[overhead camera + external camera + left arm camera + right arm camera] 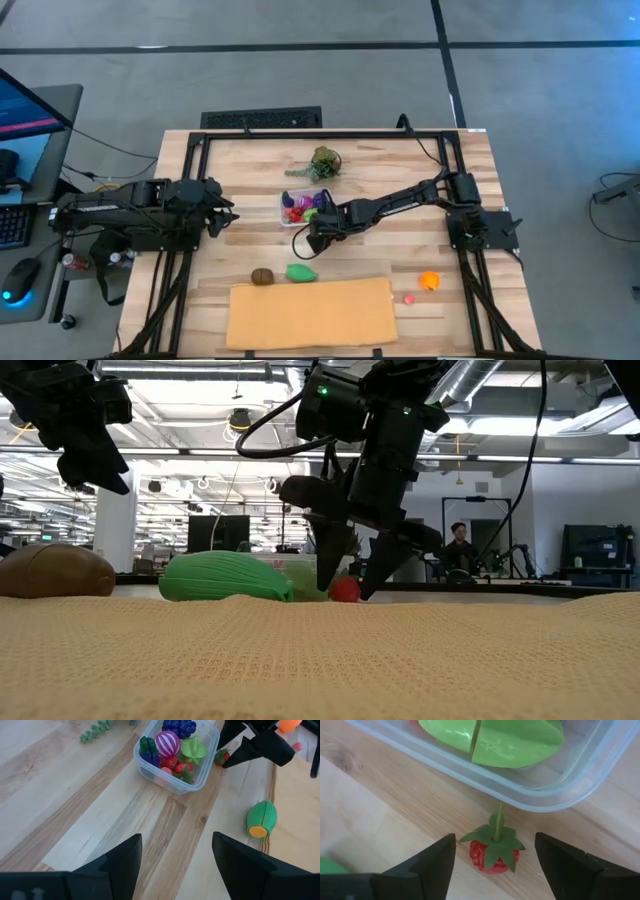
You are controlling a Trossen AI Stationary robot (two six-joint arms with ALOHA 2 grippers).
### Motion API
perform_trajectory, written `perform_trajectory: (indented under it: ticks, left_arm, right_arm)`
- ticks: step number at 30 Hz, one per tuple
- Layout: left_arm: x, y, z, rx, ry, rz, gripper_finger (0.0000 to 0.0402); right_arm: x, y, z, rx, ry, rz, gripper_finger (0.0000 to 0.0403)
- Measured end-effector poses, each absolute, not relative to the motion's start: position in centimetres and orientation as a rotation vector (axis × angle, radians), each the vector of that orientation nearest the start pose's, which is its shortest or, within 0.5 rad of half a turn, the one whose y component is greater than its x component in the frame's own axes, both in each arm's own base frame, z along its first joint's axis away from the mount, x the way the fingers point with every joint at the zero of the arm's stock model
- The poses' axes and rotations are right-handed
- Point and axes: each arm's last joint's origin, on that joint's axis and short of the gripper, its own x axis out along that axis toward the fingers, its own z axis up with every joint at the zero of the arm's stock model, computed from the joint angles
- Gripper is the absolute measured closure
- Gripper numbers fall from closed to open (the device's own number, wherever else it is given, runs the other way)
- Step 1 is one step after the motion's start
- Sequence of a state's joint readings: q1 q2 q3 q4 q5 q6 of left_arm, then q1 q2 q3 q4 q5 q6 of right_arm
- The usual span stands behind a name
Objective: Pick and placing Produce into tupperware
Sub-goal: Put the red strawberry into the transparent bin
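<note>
Pale wood-plank worktop (240, 180), woven tan mat (310, 312) at its near edge; grey floor around. Clear rounded tupperware (177, 780) mid-worktop, glossy produce inside. Your right gripper (495, 857) fingers spread astride red strawberry (492, 856) beside tub. Left gripper (175, 855) spread, empty, by left edge.

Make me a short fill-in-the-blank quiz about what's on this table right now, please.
1. The right gripper stands open around a red ____ lying on the wood just outside the tupperware.
2. The green piece lies beside a ____ one.
3. The orange piece lies on the ____ arm's side.
4. The left gripper holds ____.

Answers: strawberry; brown; right; nothing
</note>
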State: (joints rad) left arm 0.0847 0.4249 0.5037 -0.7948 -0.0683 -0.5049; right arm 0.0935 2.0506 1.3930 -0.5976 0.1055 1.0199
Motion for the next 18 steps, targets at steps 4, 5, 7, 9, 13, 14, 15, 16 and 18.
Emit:
perform_trajectory:
  ticks: [4,5,7,9,13,14,15,16,18]
  left_arm:
    - [9.14,0.97,22.80,-0.488,0.665,0.324,0.0170]
    - [9.14,0.98,22.80,-0.488,0.664,0.325,0.0170]
    - [9.14,0.97,22.80,-0.488,0.665,0.324,0.0170]
    - [9.14,0.97,22.80,-0.488,0.664,0.324,0.0170]
    - [9.14,0.97,22.80,-0.488,0.665,0.324,0.0170]
    - [9.14,0.97,22.80,-0.488,0.664,0.324,0.0170]
    - [9.14,0.97,22.80,-0.488,0.664,0.324,0.0170]
    - [9.14,0.97,22.80,-0.488,0.664,0.324,0.0170]
    - [9.14,0.97,22.80,-0.488,0.664,0.324,0.0170]
  right_arm:
    - [40.09,3.44,14.39,0.757,1.115,-0.636,0.0171]
    - [40.09,3.44,14.39,0.757,1.115,-0.636,0.0181]
    - [40.09,3.44,14.39,0.757,1.115,-0.636,0.0200]
    - [40.09,3.44,14.41,0.757,1.115,-0.636,0.0218]
    - [40.09,3.45,14.41,0.757,1.115,-0.636,0.0252]
    - [40.09,3.45,14.42,0.757,1.114,-0.635,0.0259]
    - [40.10,3.45,14.44,0.757,1.114,-0.635,0.0265]
    - [40.10,3.45,14.45,0.757,1.113,-0.635,0.0269]
    - [40.13,3.46,14.57,0.758,1.109,-0.633,0.0275]
